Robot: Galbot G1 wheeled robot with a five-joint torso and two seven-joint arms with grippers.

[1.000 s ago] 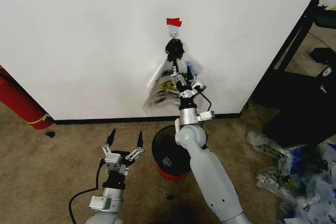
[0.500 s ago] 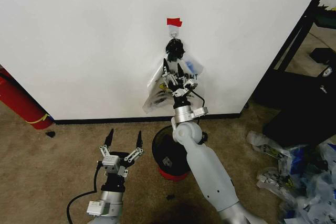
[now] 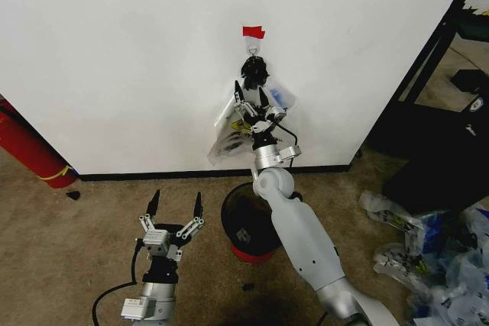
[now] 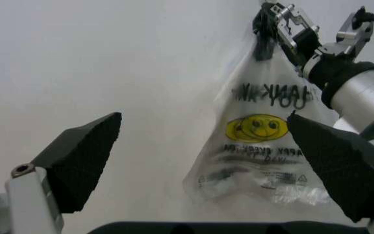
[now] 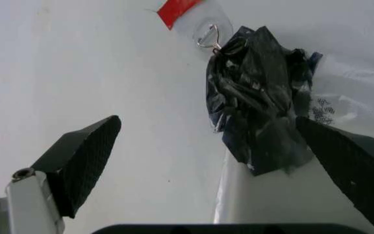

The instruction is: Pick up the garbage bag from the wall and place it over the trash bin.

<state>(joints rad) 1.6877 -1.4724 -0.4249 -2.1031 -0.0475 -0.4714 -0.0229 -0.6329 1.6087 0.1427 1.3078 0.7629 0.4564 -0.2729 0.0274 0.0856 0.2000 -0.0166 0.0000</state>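
Note:
On the white wall [image 3: 114,59], a small metal hook [image 3: 253,50] under a red tape strip [image 3: 254,32] carries a black crumpled wad of plastic [image 3: 254,70] and clear bags. The garbage bag [image 3: 281,98], see-through with blue print, hangs to the right behind a smiley-face bag [image 3: 229,131]. My right gripper [image 3: 250,95] is open, raised against the bags just below the wad. In the right wrist view the wad [image 5: 258,92] lies between the open fingers, with the garbage bag [image 5: 333,105] beside it. The black mesh trash bin [image 3: 248,223] stands below. My left gripper [image 3: 174,205] hovers open left of the bin.
A red cylinder [image 3: 27,150] leans at the wall's foot on the left. A black shelf frame [image 3: 435,59] stands to the right, with a pile of clear and blue plastic bags [image 3: 435,257] on the carpet in front of it.
My right gripper has moved a little to the left across the hanging bags. My left gripper has barely moved, still open.

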